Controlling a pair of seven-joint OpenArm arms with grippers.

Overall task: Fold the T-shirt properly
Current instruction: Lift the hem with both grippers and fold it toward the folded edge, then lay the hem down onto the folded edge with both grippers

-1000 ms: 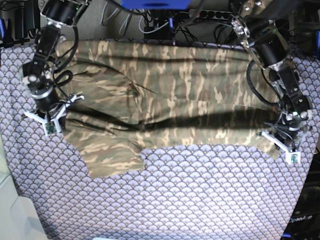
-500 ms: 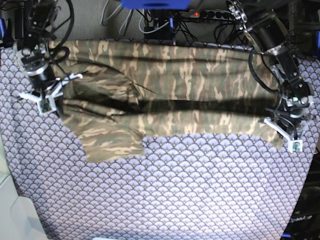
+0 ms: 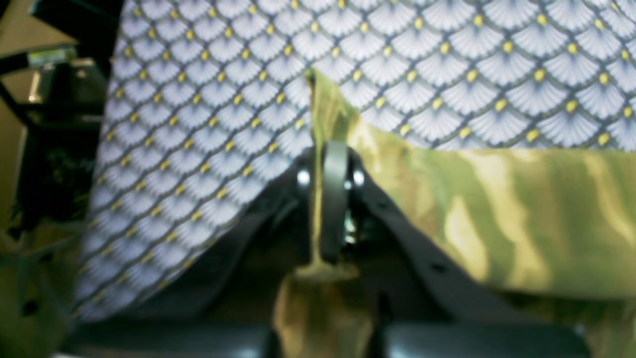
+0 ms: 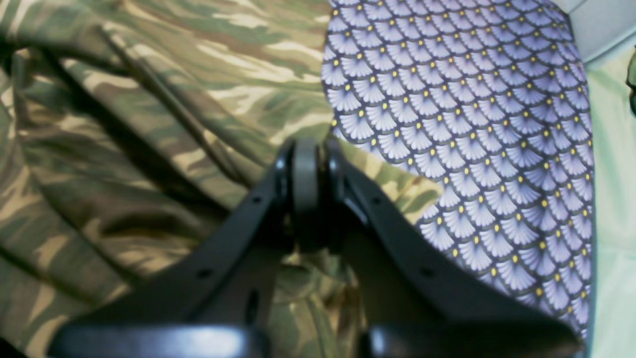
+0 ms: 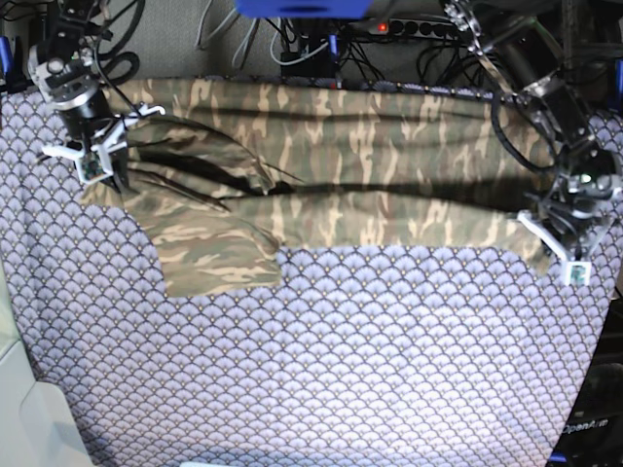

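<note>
Purple-grey fan-scale cloth (image 5: 341,370) covers our table, with cables and a power strip (image 5: 409,27) along the far edge. Across the far half of the table lies the T-shirt (image 5: 331,175), camouflage in tan, olive and brown, spread wide from side to side with a dark fold line running through its middle and one sleeve (image 5: 216,258) lying flat toward the near side.

Our left pincer (image 3: 330,199) is closed tight on a corner of the T-shirt; in the left wrist view a strip of fabric stands up between its jaws, with the patterned cloth beyond it. In the base view that pincer (image 5: 568,248) sits at the shirt's end near the table's edge.

Our right pincer (image 4: 305,184) is likewise clamped on the T-shirt's edge, fabric bunched under it. In the base view it (image 5: 95,146) holds the opposite end.
</note>
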